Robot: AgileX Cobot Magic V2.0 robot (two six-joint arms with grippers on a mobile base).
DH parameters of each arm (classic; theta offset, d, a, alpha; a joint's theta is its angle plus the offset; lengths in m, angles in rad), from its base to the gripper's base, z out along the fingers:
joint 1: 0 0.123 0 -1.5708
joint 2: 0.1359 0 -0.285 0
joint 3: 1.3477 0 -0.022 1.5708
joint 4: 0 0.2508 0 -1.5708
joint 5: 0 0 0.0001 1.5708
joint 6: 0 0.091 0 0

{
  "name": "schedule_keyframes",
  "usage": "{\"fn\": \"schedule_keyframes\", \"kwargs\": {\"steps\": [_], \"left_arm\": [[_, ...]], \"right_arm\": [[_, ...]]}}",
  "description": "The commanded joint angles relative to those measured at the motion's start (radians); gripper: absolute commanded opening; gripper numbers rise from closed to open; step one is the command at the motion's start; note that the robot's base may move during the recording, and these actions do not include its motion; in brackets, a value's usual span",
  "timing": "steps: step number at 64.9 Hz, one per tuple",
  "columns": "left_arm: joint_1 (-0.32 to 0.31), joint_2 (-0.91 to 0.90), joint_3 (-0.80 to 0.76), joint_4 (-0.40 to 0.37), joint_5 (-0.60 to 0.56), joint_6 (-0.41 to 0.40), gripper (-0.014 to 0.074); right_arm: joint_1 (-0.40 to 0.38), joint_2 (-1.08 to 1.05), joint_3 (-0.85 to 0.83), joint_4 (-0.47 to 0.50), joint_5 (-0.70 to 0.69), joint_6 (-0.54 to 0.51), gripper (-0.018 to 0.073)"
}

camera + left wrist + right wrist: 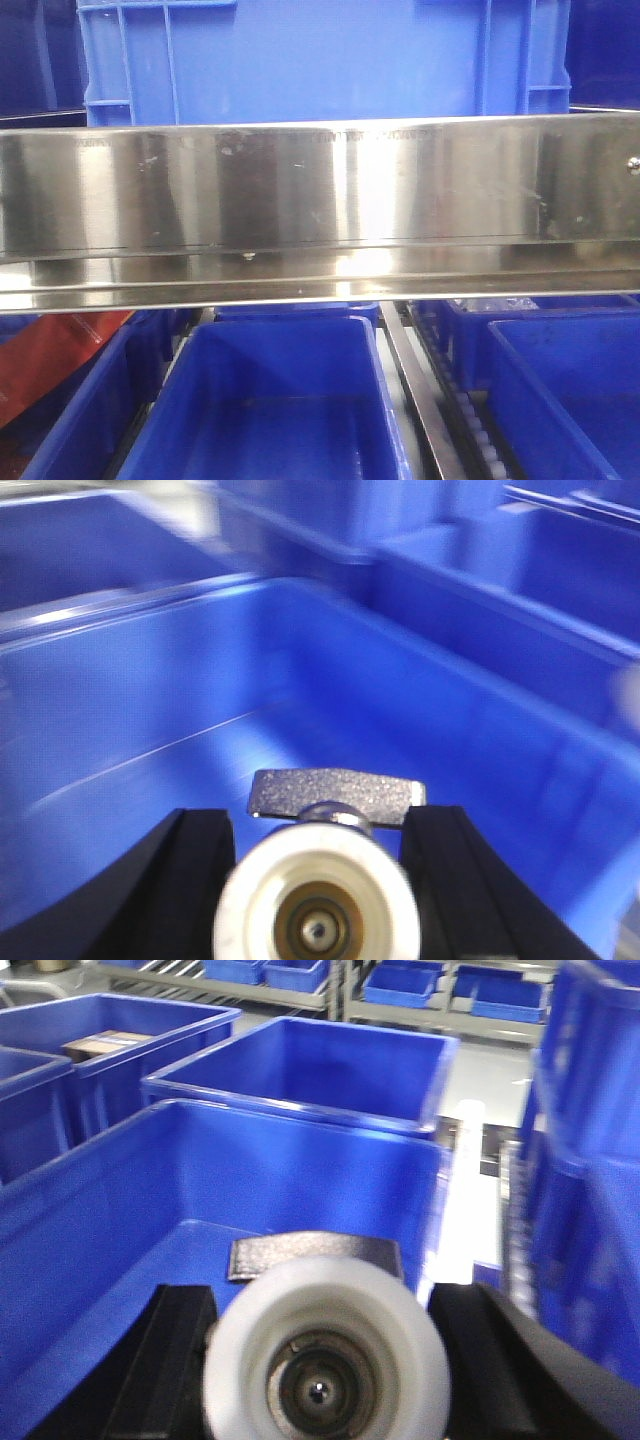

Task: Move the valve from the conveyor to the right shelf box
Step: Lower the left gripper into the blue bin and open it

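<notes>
In the left wrist view, a valve (315,905) with a white round end and a grey metal handle (335,793) sits between the black fingers of my left gripper (320,822), which is shut on it. It hangs over the inside of a blue box (150,710). In the right wrist view, my right gripper (327,1300) is shut on a second valve (325,1360) of the same kind. This one is held above another blue box (110,1230). The conveyor is out of view. Neither gripper shows in the front view.
A shiny steel shelf rail (320,200) crosses the front view, with a blue crate (320,55) above and blue bins (270,400) below. More blue boxes (300,1065) and a roller track (515,1230) stand beyond the right gripper. Further shelves (400,995) are behind.
</notes>
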Motion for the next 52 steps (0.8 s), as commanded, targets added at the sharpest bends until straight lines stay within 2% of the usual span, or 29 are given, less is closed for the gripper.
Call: {"fn": "schedule_keyframes", "kwargs": {"steps": [1, 12, 24, 44, 48, 52], "left_arm": [[-0.034, 0.048, -0.074, 0.010, -0.029, -0.031, -0.0111], [-0.055, 0.129, -0.115, 0.017, -0.029, -0.033, -0.0111], [-0.055, 0.151, -0.115, 0.087, -0.029, -0.033, -0.0111], [-0.042, 0.196, -0.115, 0.097, -0.029, -0.043, -0.0111], [-0.038, 0.204, -0.115, 0.097, -0.029, -0.044, -0.0101], [-0.038, 0.215, -0.113, 0.097, -0.017, -0.044, -0.0022]], "right_arm": [[0.012, 0.032, -0.045, 0.000, -0.121, -0.006, -0.0162], [0.014, 0.097, -0.056, 0.000, -0.170, -0.006, -0.0162], [0.014, 0.153, -0.058, 0.000, -0.170, -0.006, -0.0162], [0.022, 0.210, -0.058, 0.000, -0.169, -0.006, -0.0158], [0.022, 0.221, -0.058, 0.000, -0.169, -0.006, -0.0114], [0.022, 0.235, -0.058, 0.000, -0.164, -0.006, -0.0017]]}}
